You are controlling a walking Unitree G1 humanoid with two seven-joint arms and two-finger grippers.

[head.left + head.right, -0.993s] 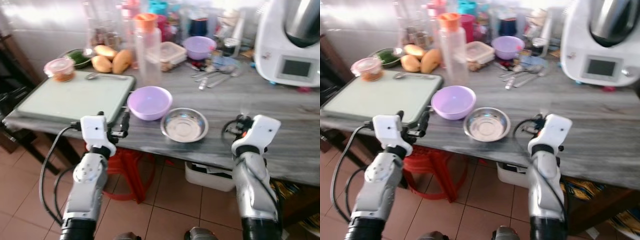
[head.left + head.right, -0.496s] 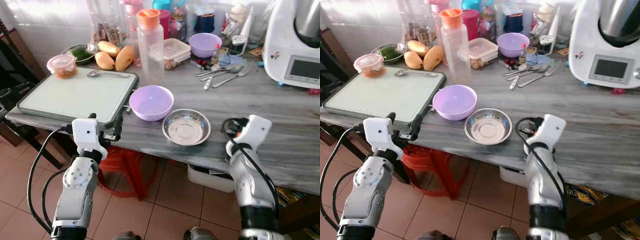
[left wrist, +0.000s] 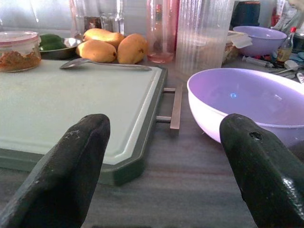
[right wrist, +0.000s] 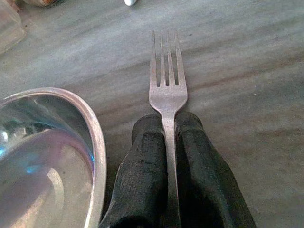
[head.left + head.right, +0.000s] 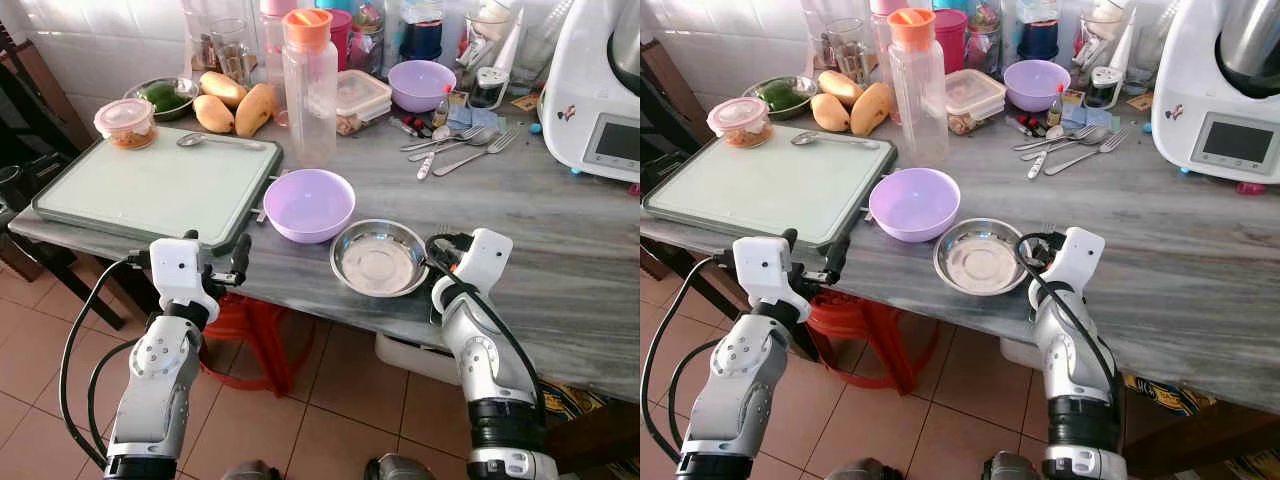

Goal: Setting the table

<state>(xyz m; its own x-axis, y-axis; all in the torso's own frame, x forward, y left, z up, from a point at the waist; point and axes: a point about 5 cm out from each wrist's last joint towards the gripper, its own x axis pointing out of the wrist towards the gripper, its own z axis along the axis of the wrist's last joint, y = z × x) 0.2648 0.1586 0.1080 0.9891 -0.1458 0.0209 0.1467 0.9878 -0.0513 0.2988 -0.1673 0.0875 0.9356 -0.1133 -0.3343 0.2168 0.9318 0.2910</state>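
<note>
Since a second ago my right gripper (image 4: 166, 137) has drawn in beside the steel bowl (image 5: 379, 258), pinching a fork (image 4: 167, 85) over the grey counter (image 5: 560, 230). My left gripper (image 3: 166, 156) hovers spread before the purple bowl (image 3: 247, 102).

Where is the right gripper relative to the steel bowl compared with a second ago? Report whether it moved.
Yes. The right gripper, shut on a fork, has come in toward the steel bowl; its wrist now sits right beside the bowl's rim.
</note>
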